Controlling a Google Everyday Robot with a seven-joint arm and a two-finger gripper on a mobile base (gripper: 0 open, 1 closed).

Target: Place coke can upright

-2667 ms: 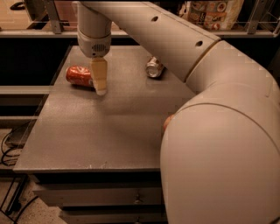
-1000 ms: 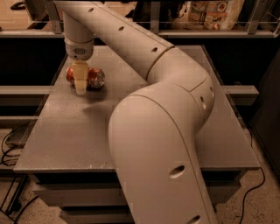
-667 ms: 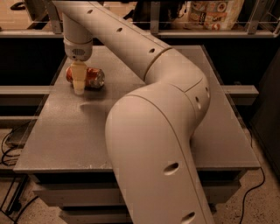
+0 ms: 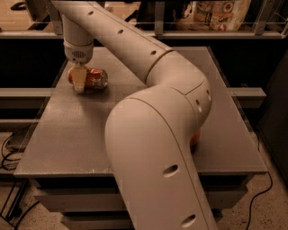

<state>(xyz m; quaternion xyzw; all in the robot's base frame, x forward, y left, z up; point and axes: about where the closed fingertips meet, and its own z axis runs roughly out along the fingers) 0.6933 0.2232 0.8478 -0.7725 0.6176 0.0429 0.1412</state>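
Observation:
The coke can [image 4: 93,77] is red-orange with a silver end and lies on its side at the far left of the grey table [image 4: 67,134]. My gripper [image 4: 79,79] hangs straight down from the wrist, low over the can's left half, and covers part of it. The can rests on the table top. The can's left end shows to the left of the gripper.
My arm's large elbow and forearm [image 4: 157,134] fill the middle and right of the view and hide much of the table. A small orange thing [image 4: 194,139] peeks out behind the arm. Bags [image 4: 220,10] stand on a shelf at the back. Cables [image 4: 9,148] lie on the floor at left.
The gripper has moved left from beside the can's right end to over the can, and the arm swung across the table, hiding the second can. In the last second it hardly moved.

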